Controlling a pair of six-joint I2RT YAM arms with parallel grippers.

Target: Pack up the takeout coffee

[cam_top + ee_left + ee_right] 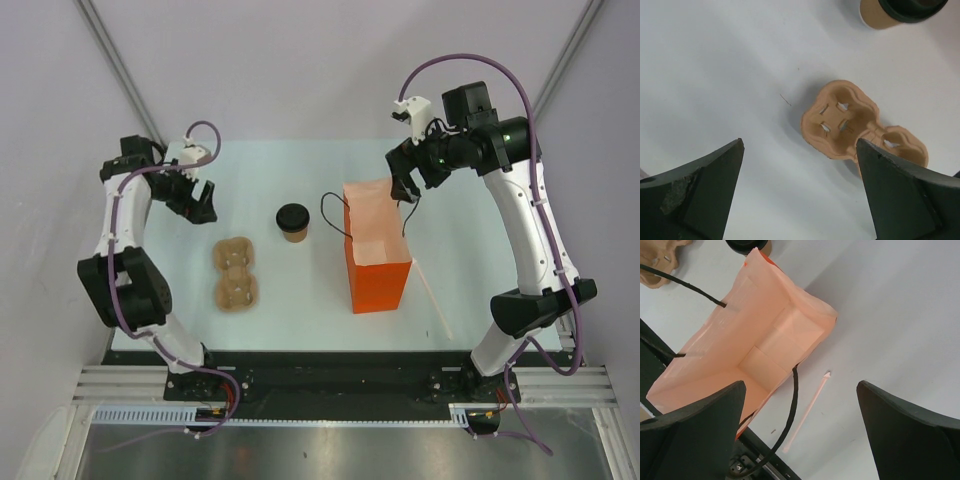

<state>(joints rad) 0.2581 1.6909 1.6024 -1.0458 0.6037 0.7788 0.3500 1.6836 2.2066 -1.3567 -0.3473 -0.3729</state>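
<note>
The takeout coffee [293, 222], a small tan cup with a black lid, stands upright on the table left of the orange paper bag [375, 250]. It shows at the top edge of the left wrist view [895, 10] and of the right wrist view [747, 245]. My left gripper [198, 203] is open and empty above the table, to the far left of the cup. My right gripper [405, 190] is open and empty above the bag's far right rim. The bag stands open, its pale inside [760, 350] visible and empty.
A brown pulp cup carrier [234, 273] lies left of the cup, near my left gripper; it also shows in the left wrist view [860, 127]. A wrapped straw [435, 300] lies right of the bag. The bag's black cord handles [790, 410] hang loose.
</note>
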